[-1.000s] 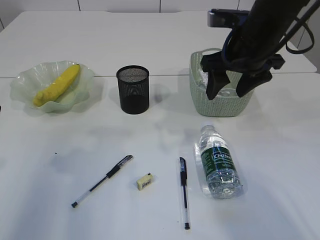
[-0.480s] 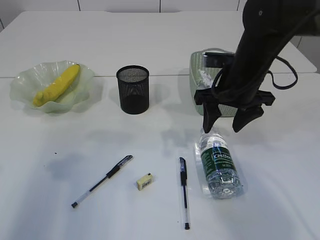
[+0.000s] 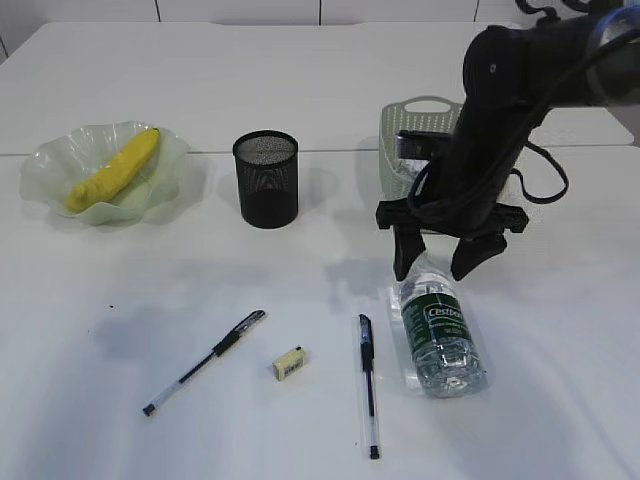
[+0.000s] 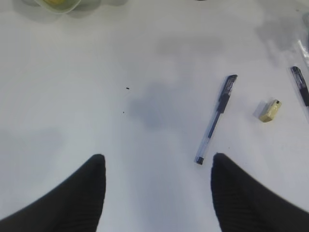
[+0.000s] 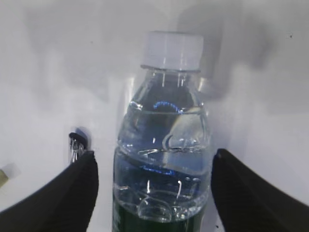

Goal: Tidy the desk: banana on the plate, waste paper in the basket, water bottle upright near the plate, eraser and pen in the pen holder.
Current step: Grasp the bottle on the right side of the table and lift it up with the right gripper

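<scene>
The water bottle (image 3: 437, 330) lies on its side, white cap pointing toward the basket; it fills the right wrist view (image 5: 164, 145). My right gripper (image 3: 436, 268) hangs open just above its cap end, jaws straddling the bottle without touching; it also shows in the right wrist view (image 5: 153, 166). The banana (image 3: 112, 170) lies in the glass plate (image 3: 40, 165). The black mesh pen holder (image 3: 266, 180) stands upright. Two pens (image 3: 204, 361) (image 3: 368, 384) and the eraser (image 3: 289, 363) lie on the table. My left gripper (image 4: 158, 166) is open and empty above bare table, with one pen (image 4: 216, 118) and the eraser (image 4: 270, 110) ahead.
The green woven basket (image 3: 395, 150) stands behind my right arm; its contents are hidden. A table seam runs across the back. The second pen's tip (image 5: 76, 145) lies just left of the bottle.
My right gripper moved from over the basket forward and down to the bottle's cap end, staying open. The objects on the table have not moved.
</scene>
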Robot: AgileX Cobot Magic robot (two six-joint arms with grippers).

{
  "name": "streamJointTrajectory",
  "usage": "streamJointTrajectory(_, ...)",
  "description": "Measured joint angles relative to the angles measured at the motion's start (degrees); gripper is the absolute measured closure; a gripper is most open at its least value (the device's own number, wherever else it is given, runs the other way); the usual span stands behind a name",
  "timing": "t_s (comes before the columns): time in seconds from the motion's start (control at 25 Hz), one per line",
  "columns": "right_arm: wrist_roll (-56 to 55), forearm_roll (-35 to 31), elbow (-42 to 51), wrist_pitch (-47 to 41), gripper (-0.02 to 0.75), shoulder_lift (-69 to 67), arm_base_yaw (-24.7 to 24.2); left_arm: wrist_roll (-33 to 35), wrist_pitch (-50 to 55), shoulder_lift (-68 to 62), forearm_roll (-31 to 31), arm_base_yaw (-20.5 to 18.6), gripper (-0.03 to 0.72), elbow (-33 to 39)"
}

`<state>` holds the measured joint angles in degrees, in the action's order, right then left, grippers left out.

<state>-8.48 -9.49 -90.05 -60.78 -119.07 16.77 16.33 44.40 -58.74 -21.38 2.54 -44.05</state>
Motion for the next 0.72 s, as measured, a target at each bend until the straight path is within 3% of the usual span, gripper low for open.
streamJointTrajectory(0.24, 0.0, 0.0, -0.1, 1.3, 0.158, -1.9, 0.0, 0.0, 0.0, 0.0, 0.0, 0.0, 0.201, 0.0)
streamJointTrajectory(0.72, -1.2, 0.5, -0.3, 4.7, 0.151, -3.2, 0.0, 0.0, 0.0, 0.0, 0.0, 0.0, 0.201, 0.0)
